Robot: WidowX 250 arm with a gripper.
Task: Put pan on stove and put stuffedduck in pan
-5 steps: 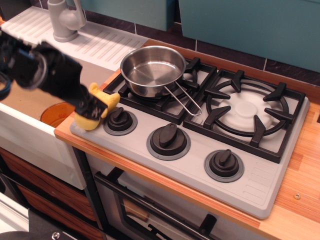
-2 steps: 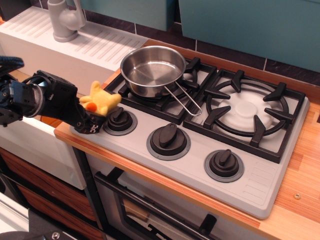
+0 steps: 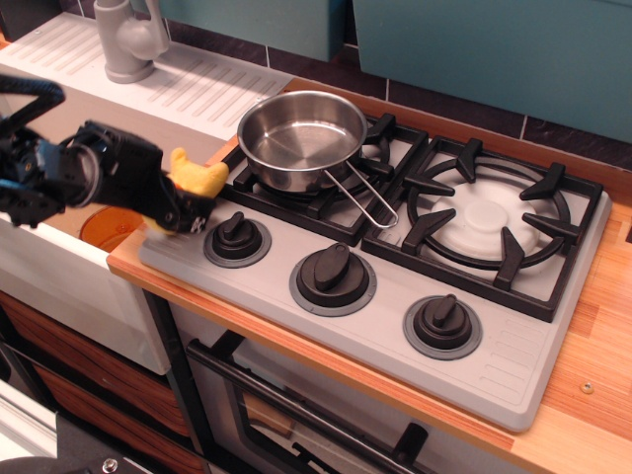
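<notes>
The duck (image 3: 195,178) is held in the gripper (image 3: 190,202), its yellow body poking out above the black jaws, which are closed on its lower part. It hangs in the air just off the stove's (image 3: 513,365) left edge, at about 8 o'clock from the pan (image 3: 301,138) and at 10 o'clock from the left knob (image 3: 237,238), apart from both.

The pan sits on the left burner grate, empty, its wire handle (image 3: 363,197) pointing to 5 o'clock over the grate's front bar. The right burner (image 3: 491,217) is bare.

The arm (image 3: 69,173) reaches in from the left edge, nearly level, with the wrist turned so the gripper points right toward the stove; a black cable loops above it at 10 o'clock. Under the arm an orange disc (image 3: 109,225) shows in the sink (image 3: 59,267). A grey tap (image 3: 128,39) stands at 10 o'clock from the pan.

Against the frame from 0.4 s ago, the gripper and duck are higher and slightly further back: then the jaws sat low beside the left knob ring, now they are clear above the stove's corner. A second ago the duck was lower still, at the stove's front left corner. The pan has not moved.
</notes>
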